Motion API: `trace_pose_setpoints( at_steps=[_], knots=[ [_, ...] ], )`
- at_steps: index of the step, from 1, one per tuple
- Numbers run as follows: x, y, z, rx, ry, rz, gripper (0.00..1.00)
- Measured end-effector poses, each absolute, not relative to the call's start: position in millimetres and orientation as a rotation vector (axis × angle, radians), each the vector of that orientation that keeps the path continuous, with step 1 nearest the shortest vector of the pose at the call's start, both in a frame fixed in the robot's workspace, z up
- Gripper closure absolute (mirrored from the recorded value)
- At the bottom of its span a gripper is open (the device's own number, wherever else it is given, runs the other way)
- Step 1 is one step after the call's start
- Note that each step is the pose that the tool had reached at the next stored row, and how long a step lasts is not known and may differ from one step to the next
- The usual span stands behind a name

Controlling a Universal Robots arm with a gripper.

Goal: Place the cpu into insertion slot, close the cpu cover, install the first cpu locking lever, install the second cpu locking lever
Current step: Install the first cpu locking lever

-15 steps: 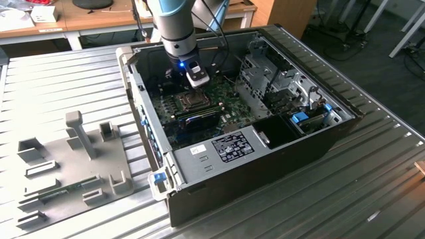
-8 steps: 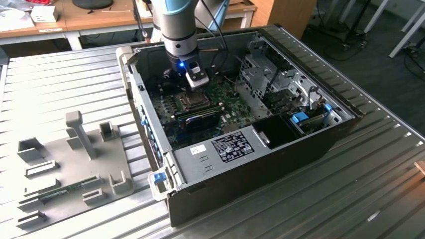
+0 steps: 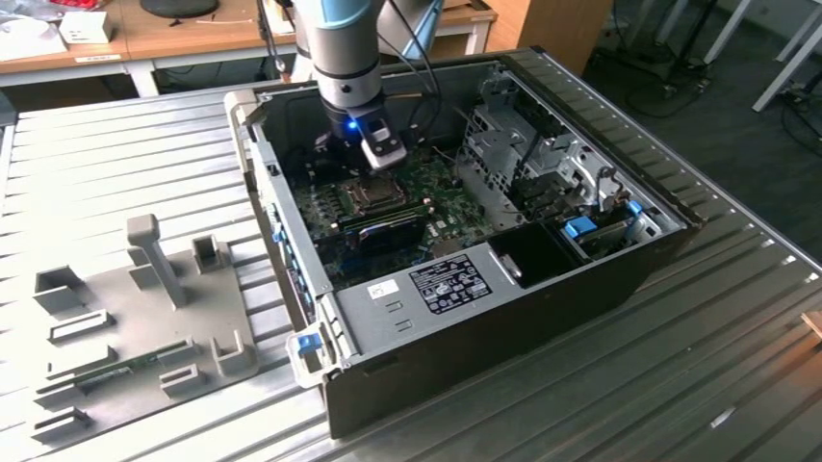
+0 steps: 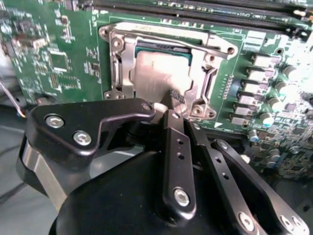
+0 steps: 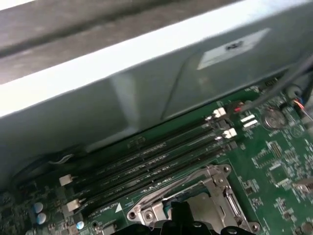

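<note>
The cpu (image 4: 156, 73) lies in the insertion slot (image 3: 366, 195) on the green board, its grey-brown top showing through the cut-out of the cpu cover (image 4: 123, 63). That silvery frame lies down flat around the chip. A thin metal locking lever (image 4: 166, 39) runs along one side of the socket; in the first wrist view the lever (image 5: 171, 188) slants up a little off the board. My gripper (image 4: 171, 98) is shut, its black tips together at the cover's edge with nothing seen between them. In the exterior view the gripper (image 3: 385, 164) hangs just over the socket inside the case.
Long black memory slots (image 5: 146, 166) run beside the socket, with the case's grey wall (image 5: 146, 73) beyond them. Capacitors and coils (image 4: 264, 98) stand by the socket. A metal drive cage (image 3: 514, 144) fills the case's right in the exterior view. A grey fixture plate (image 3: 141, 318) lies outside, left.
</note>
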State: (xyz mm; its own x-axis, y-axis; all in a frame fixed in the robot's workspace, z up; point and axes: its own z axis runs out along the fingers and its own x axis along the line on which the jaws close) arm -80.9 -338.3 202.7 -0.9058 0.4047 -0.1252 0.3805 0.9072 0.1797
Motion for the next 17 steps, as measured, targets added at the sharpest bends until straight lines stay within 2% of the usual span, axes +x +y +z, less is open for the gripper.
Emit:
trace_pose_setpoints(
  at_steps=[3,9,17],
  knots=[
    [-80.9,-338.1,202.6,0.528,2.929,0.227,0.9],
    [-81.0,-338.2,202.6,0.461,2.939,0.09,0.9],
    [-78.9,-338.2,202.4,0.468,2.981,0.08,0.9]
  ],
)
